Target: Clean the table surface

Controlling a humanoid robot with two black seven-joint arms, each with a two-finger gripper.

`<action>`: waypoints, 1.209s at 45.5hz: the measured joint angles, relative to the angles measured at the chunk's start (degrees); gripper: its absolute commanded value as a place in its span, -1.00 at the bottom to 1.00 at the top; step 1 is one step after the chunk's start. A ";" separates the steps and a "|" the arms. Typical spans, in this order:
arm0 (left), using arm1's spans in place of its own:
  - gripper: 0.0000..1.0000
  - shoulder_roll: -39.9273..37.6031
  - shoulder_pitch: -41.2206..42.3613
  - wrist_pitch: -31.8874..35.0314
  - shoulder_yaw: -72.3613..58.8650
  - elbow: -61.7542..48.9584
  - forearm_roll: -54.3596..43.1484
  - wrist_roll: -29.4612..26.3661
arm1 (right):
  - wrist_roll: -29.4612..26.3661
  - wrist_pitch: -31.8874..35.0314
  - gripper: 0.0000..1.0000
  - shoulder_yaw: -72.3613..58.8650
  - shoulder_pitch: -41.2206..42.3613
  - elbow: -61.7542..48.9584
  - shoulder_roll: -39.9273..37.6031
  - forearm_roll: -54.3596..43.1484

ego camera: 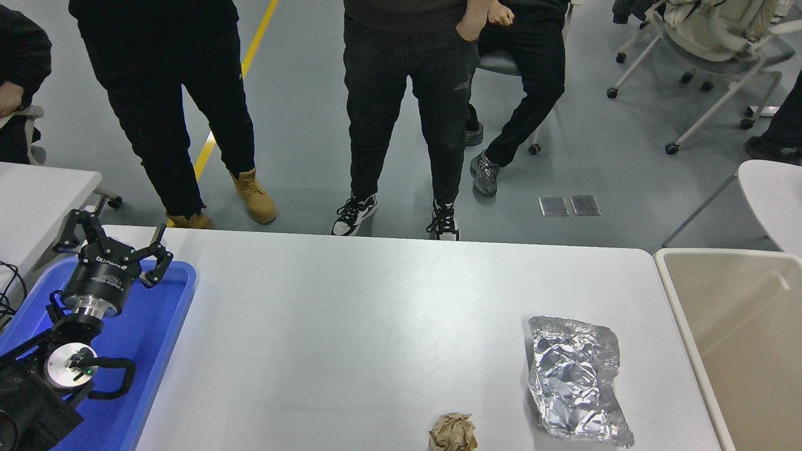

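The large white table surface [351, 326] fills the lower picture. A crumpled sheet of silver foil [576, 379] lies on it at the right. A crumpled ball of brown paper [452, 433] sits at the front edge, left of the foil. My left gripper [114, 241] is parked open and empty above the blue tray [153, 332] at the lower left. My right arm and gripper are out of view.
A beige bin [745, 338] stands against the table's right end. Several people in dark trousers stand or sit at the far side [401, 106]. A smaller white table [37, 194] is at the left and wheeled chairs [708, 56] at the top right.
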 measured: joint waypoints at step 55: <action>1.00 0.00 0.00 0.00 0.00 0.00 0.00 0.00 | 21.65 2.12 0.97 17.28 -17.08 16.79 12.38 -17.85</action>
